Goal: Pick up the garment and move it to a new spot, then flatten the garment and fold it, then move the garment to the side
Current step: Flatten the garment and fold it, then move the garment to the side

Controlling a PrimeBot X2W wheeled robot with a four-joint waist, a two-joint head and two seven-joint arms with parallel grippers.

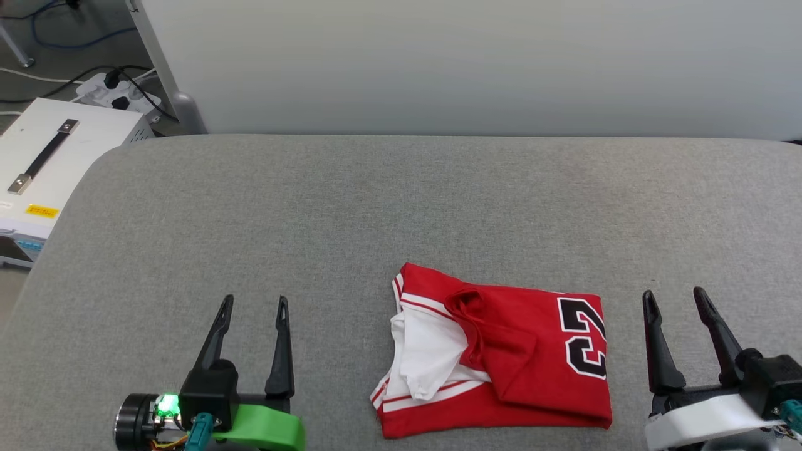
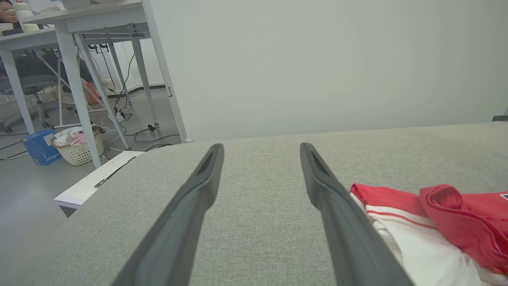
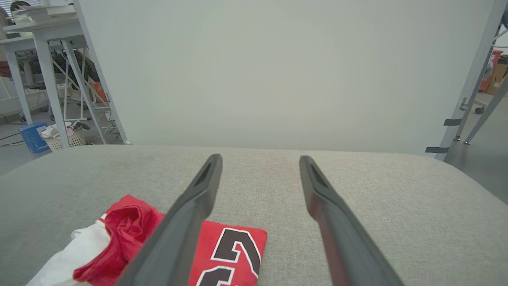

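Note:
The garment [image 1: 501, 351] is a red jersey with white sleeves and a black number outlined in white, lying folded and bunched on the grey table [image 1: 376, 200] near its front edge. My left gripper [image 1: 254, 304] stands open to its left, nothing between the fingers. My right gripper [image 1: 675, 296] stands open just right of it, also empty. The left wrist view has the garment [image 2: 436, 222] at the lower right, beside the open left gripper [image 2: 262, 149]. In the right wrist view the garment [image 3: 131, 234] lies at the lower left, partly behind a finger of the open right gripper [image 3: 260, 161].
A pale wall panel [image 1: 470, 62] rises behind the table. Off the table's left corner sit a white case with a black handle [image 1: 44, 163] and a power strip with cables [image 1: 119, 94]. White desks [image 2: 79, 24], a laundry basket [image 2: 79, 149] and a blue box [image 2: 39, 147] stand on the floor at left.

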